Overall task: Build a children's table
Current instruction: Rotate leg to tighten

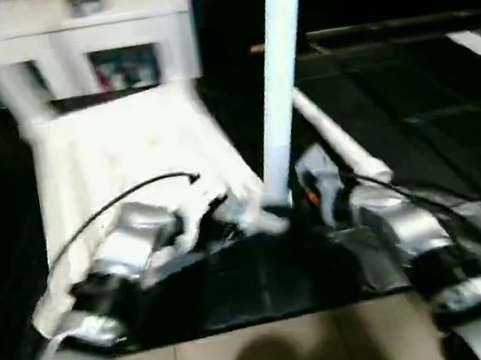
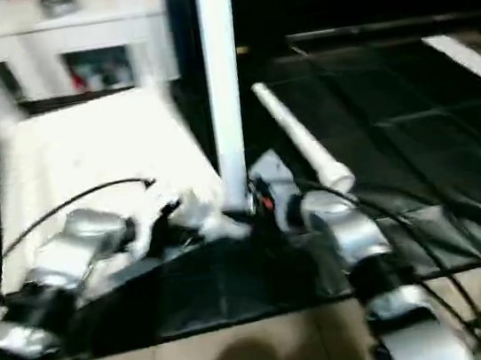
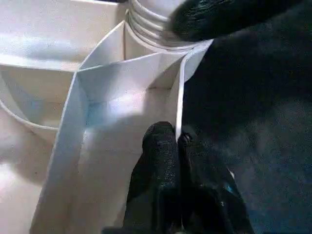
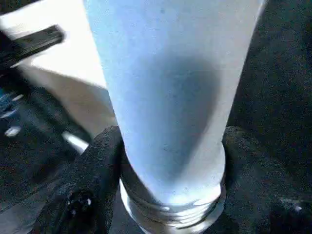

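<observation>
Tabletop: the white plastic rectangular tabletop (image 1: 120,152) lies upside down on the black mat (image 1: 264,284), its ribbed underside facing up.

Left fingers: the two black fingers of the left gripper (image 3: 176,146) are pressed together, with a thin white rib of the tabletop's rim caught between them; they grip this edge close to a corner socket.

Upright leg: a long white tapered tube leg (image 1: 281,85) stands almost vertical, its threaded lower end at the round corner socket (image 3: 151,24), just in front of the left fingers.

Right fingers: the black fingers of the right gripper (image 4: 168,161) stand on both sides of the upright leg's lower part, just above the threaded ring, and touch it; they grip the leg.

Second leg: another white tube leg (image 2: 302,140) lies on the mat, just behind the right fingers, apart from the tabletop.

Background: a white cabinet (image 1: 59,35) stands behind the tabletop, far from both fingers.

Floor: pale tiles (image 1: 274,354) are under the silver forearms.
</observation>
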Controlling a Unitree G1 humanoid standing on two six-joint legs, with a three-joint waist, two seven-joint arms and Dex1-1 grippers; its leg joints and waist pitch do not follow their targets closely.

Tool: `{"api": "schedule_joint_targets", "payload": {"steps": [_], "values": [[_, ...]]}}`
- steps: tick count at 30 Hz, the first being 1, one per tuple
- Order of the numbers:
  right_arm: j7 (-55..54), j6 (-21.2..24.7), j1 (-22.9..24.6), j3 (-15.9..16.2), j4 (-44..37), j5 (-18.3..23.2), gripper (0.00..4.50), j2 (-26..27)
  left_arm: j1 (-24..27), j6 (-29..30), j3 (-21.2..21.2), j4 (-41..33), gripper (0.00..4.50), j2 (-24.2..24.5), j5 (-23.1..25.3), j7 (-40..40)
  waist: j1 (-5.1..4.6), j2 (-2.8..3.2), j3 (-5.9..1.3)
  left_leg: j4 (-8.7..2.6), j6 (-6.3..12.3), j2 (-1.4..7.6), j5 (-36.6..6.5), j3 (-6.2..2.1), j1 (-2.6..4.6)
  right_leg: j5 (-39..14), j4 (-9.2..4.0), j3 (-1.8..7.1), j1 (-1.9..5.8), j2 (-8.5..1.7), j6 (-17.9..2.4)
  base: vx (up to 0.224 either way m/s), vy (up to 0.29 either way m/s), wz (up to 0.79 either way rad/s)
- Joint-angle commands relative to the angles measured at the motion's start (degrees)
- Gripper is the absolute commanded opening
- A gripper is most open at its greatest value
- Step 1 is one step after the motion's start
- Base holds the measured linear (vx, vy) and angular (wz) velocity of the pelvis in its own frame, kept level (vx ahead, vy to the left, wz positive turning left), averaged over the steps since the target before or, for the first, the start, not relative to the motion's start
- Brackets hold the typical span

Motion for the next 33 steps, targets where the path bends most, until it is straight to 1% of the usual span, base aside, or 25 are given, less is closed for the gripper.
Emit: {"api": "schedule_joint_targets", "payload": {"steps": [1,2,3,4,5,6,7,8,10,11,15,16,18,19,22,23,24,25,26,27,28,29,30,31,33], "values": [[-3.2,1.0,-1.4,3.0,1.1,-1.2,2.69,4.4,-2.4,1.3,1.8,-2.9,0.00,-3.8,-2.5,3.5,0.43,-0.49,-3.81,-3.41,2.63,1.02,-7.3,-0.40,0.05,-15.0,-5.05,3.36,3.60,-5.05,-7.9,0.000,0.000,0.00],[-6.2,1.3,-2.1,2.7,1.9,-1.6,2.69,5.8,-2.5,2.6,2.8,-3.6,0.00,-5.5,-2.7,6.4,0.31,-0.28,-3.82,-3.45,2.53,1.22,-6.6,-0.42,0.16,-13.6,-4.79,3.41,3.48,-5.05,-8.6,0.000,0.000,0.00],[-7.1,1.4,-2.4,2.5,2.2,-1.7,2.69,6.4,-2.4,3.1,3.1,-4.0,0.00,-6.1,-2.7,7.3,0.17,-0.27,-3.79,-3.47,2.54,1.25,-6.5,-0.41,0.14,-13.1,-4.78,3.39,3.44,-4.98,-9.0,0.000,0.000,0.00],[-9.2,1.7,-3.0,1.8,3.0,-1.8,2.69,8.1,-2.3,4.5,3.9,-5.1,0.00,-7.9,-2.9,9.7,0.11,-0.33,-3.94,-3.45,2.49,1.33,-6.0,-0.44,0.19,-11.5,-4.53,3.42,3.56,-5.01,-9.7,0.000,0.000,0.00],[-9.2,1.7,-3.0,1.8,3.0,-1.8,2.69,8.1,-2.3,4.5,3.9,-5.1,0.00,-7.9,-2.9,9.7,0.07,-0.29,-3.96,-3.45,2.78,1.32,-6.0,-0.49,0.22,-10.5,-4.48,3.38,3.60,-5.03,-10.0,0.000,0.000,0.00],[-9.1,1.5,-3.0,1.3,3.1,-1.5,3.25,8.6,-2.2,4.9,4.1,-5.5,0.00,-8.4,-2.9,10.3,-0.05,-0.61,-3.99,-3.44,3.13,1.32,-5.9,-0.40,0.16,-9.8,-4.47,3.42,3.64,-4.99,-10.1,0.000,0.000,0.00],[-8.8,1.3,-3.0,1.0,2.9,-1.1,3.25,9.0,-2.1,5.1,4.0,-5.9,0.00,-8.5,-2.8,10.7,-0.06,-0.53,-4.00,-3.43,3.61,1.32,-5.4,-0.44,0.09,-8.5,-4.21,3.45,3.70,-4.96,-10.4,0.000,0.000,0.00],[-8.1,1.0,-2.7,0.9,2.3,-0.6,3.39,9.1,-2.0,5.0,3.8,-6.3,0.00,-8.4,-2.6,10.7,-0.08,-0.52,-4.05,-3.38,3.90,1.29,-5.0,-0.43,0.03,-7.7,-4.15,3.46,3.73,-4.96,-10.5,0.000,0.000,0.00],[-8.2,0.9,-2.6,1.0,2.1,-0.6,3.49,9.1,-1.8,5.2,3.7,-6.6,0.00,-8.4,-2.5,10.8,-0.13,-0.45,-4.12,-3.29,4.68,1.30,-4.1,-0.38,-0.03,-4.7,-3.81,3.50,3.76,-4.94,-11.4,0.000,0.000,0.00],[-7.9,0.8,-2.3,1.4,1.6,-1.0,3.74,8.6,-1.4,5.0,3.2,-7.2,0.00,-7.6,-2.1,10.5,-0.12,-0.41,-4.09,-3.25,4.93,1.23,-4.1,-0.36,-0.03,-4.4,-3.86,3.51,3.80,-4.99,-11.6,0.000,0.000,0.00],[-7.5,0.4,-1.8,1.3,1.1,-1.1,3.96,8.1,-1.0,5.1,3.2,-7.6,0.00,-7.1,-2.1,10.1,-0.24,-0.37,-3.85,-3.41,4.35,1.31,-6.3,-0.34,0.13,-7.8,-4.33,3.50,3.75,-5.04,-10.9,0.000,0.000,0.00],[-5.9,-0.2,-0.8,0.7,-0.2,-0.5,4.20,7.0,-0.7,5.2,3.2,-7.9,0.00,-6.5,-2.2,9.7,-0.23,-0.30,-3.84,-3.44,4.23,1.37,-6.5,-0.37,0.13,-8.0,-4.32,3.51,3.77,-5.09,-10.9,0.000,0.000,0.00],[-3.6,-0.6,0.2,0.3,-1.9,0.3,4.28,5.8,-0.6,4.6,3.1,-7.7,0.00,-5.9,-2.3,8.9,-0.16,-0.33,-3.87,-3.41,4.37,1.31,-6.6,-0.34,0.15,-7.8,-4.34,3.55,3.77,-4.97,-10.5,0.000,0.000,0.00],[-3.4,-0.6,0.2,0.2,-2.0,0.4,4.43,5.8,-0.6,4.6,3.1,-7.7,0.00,-5.9,-2.3,8.9,-0.16,-0.33,-3.87,-3.41,4.37,1.31,-6.6,-0.34,0.15,-7.8,-4.34,3.55,3.77,-4.97,-10.5,0.000,0.000,0.00],[-1.5,-0.2,1.0,0.1,-3.5,1.2,4.43,4.6,-0.7,4.2,3.0,-7.4,0.00,-5.5,-2.3,8.2,-0.02,-0.33,-3.83,-3.44,4.46,1.34,-6.5,-0.32,0.18,-7.9,-4.39,3.55,3.73,-4.98,-10.6,0.000,0.000,0.00],[-0.2,-0.3,1.5,0.1,-4.3,1.4,4.43,3.5,-0.6,3.4,2.7,-7.2,0.00,-5.0,-2.5,6.9,0.01,-0.33,-3.82,-3.43,4.41,1.34,-6.5,-0.33,0.16,-8.0,-4.38,3.55,3.72,-4.98,-10.6,0.000,0.000,0.00],[2.2,-0.3,2.1,0.1,-5.4,2.0,4.43,1.9,-0.3,1.0,1.6,-6.8,0.00,-3.9,-2.1,4.6,0.11,-0.42,-3.79,-3.42,4.48,1.34,-6.6,-0.32,0.15,-8.5,-4.49,3.55,3.73,-4.98,-10.4,0.000,0.000,0.00],[4.3,-0.4,2.6,0.0,-6.2,2.5,4.43,0.5,0.0,-1.3,0.5,-6.3,0.00,-2.9,-1.9,2.2,0.39,-0.37,-3.84,-3.40,4.63,1.38,-6.8,-0.33,0.19,-8.6,-4.48,3.60,3.75,-4.97,-10.0,0.000,0.000,0.00],[4.3,-0.4,2.6,0.0,-6.2,2.5,4.43,0.5,0.0,-1.3,0.5,-6.3,0.00,-2.9,-1.9,2.2,0.66,-0.36,-3.90,-3.42,4.84,1.48,-6.5,-0.33,0.24,-8.0,-4.39,3.67,3.69,-4.98,-9.8,0.000,0.000,0.00],[6.4,-0.4,3.0,0.0,-6.9,3.0,4.43,-0.8,0.3,-2.9,-0.3,-6.0,0.00,-1.9,-1.8,0.0,0.74,-0.35,-3.88,-3.43,4.78,1.50,-6.5,-0.31,0.27,-7.7,-4.30,3.65,3.59,-4.95,-10.0,0.000,0.000,0.00],[8.8,-0.5,3.3,0.2,-7.5,3.4,4.43,-2.5,0.5,-4.4,-1.1,-5.5,0.00,-0.8,-1.5,-2.2,1.01,-0.22,-3.82,-3.42,4.73,1.37,-6.9,-0.32,0.32,-8.5,-4.59,3.53,3.60,-4.91,-9.8,0.000,0.000,0.00],[8.8,-0.5,3.3,0.2,-7.5,3.4,4.43,-2.5,0.5,-4.4,-1.1,-5.5,0.00,-0.8,-1.5,-2.2,1.06,-0.30,-3.81,-3.41,4.68,1.41,-7.2,-0.24,0.32,-8.6,-4.54,3.61,3.62,-4.94,-9.7,0.000,0.000,0.00],[11.1,-0.7,3.6,0.2,-8.0,3.7,4.43,-4.1,0.6,-5.4,-1.7,-5.2,0.00,0.2,-1.4,-4.2,1.23,-0.33,-3.74,-3.48,4.34,1.57,-7.7,-0.23,0.52,-9.4,-4.60,3.60,3.36,-4.90,-9.7,0.000,0.000,0.00],[14.9,-0.9,4.2,0.1,-9.1,4.4,4.43,-6.3,0.9,-6.5,-2.7,-5.3,0.00,1.8,-1.5,-7.5,1.38,-0.32,-3.74,-3.47,4.32,1.50,-7.8,-0.27,0.48,-9.8,-4.57,3.55,3.47,-4.90,-9.6,0.000,0.000,0.00],[17.5,-0.6,4.6,-0.1,-10.0,5.0,4.43,-7.8,1.1,-7.3,-3.3,-5.5,0.00,2.9,-1.5,-9.8,1.87,-0.28,-3.62,-3.49,4.47,1.71,-8.6,-0.13,0.68,-11.2,-4.75,3.63,3.28,-4.92,-9.0,0.000,0.000,0.00]]}}
